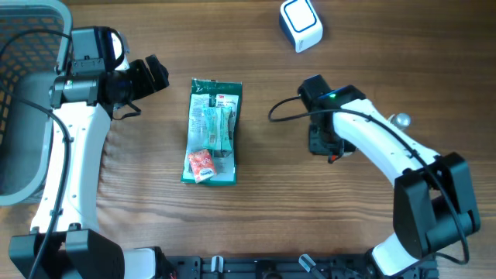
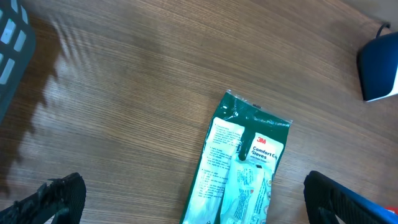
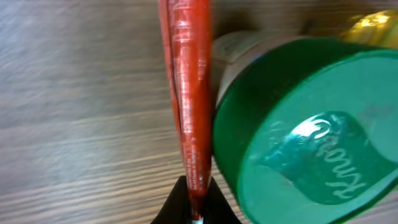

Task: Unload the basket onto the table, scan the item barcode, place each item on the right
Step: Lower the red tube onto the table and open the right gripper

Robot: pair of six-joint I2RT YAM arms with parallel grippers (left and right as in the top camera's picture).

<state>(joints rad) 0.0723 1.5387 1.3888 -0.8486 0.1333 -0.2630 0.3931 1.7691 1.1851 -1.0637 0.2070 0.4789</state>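
A green 3M glove packet (image 1: 212, 132) lies flat mid-table, with a small red-and-white sachet (image 1: 201, 164) on its near end. In the left wrist view the packet (image 2: 242, 168) lies below and between my wide-open left gripper (image 2: 193, 186), which hovers to its left in the overhead view (image 1: 153, 75). My right gripper (image 3: 194, 198) is shut on a thin red packet (image 3: 189, 93), held edge-on against a green-lidded jar (image 3: 305, 137). From overhead the right gripper (image 1: 325, 146) hides the jar. The white and blue scanner (image 1: 301, 24) sits at the far edge.
A grey mesh basket (image 1: 23, 93) stands at the left edge, beside the left arm. The scanner's blue side (image 2: 379, 67) shows at the left wrist view's right edge. A small silver object (image 1: 401, 120) lies by the right arm. A black cable (image 1: 283, 108) loops near the right wrist.
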